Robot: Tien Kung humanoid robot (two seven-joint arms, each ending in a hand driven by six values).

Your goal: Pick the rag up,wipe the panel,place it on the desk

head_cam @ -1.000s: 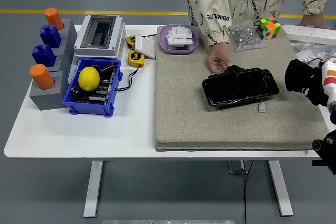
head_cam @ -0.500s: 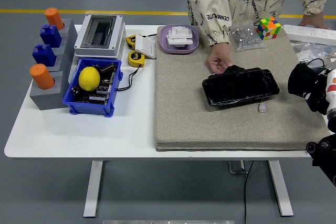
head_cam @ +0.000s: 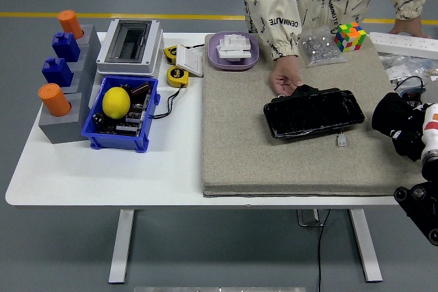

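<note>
Hovering my right hand (head_cam: 399, 122) over the felt mat's (head_cam: 274, 148) right edge, well apart from the glossy black panel (head_cam: 313, 113) lying mid-mat; hand's a dark lump from here, can't tell fingers open or curled, & can't pick out a rag w/ certainty. Person's hand (head_cam: 286, 81) rests on the mat touching the panel's top-left corner. Rubik's cube (head_cam: 350, 36) sits at the mat's far edge.
</note>
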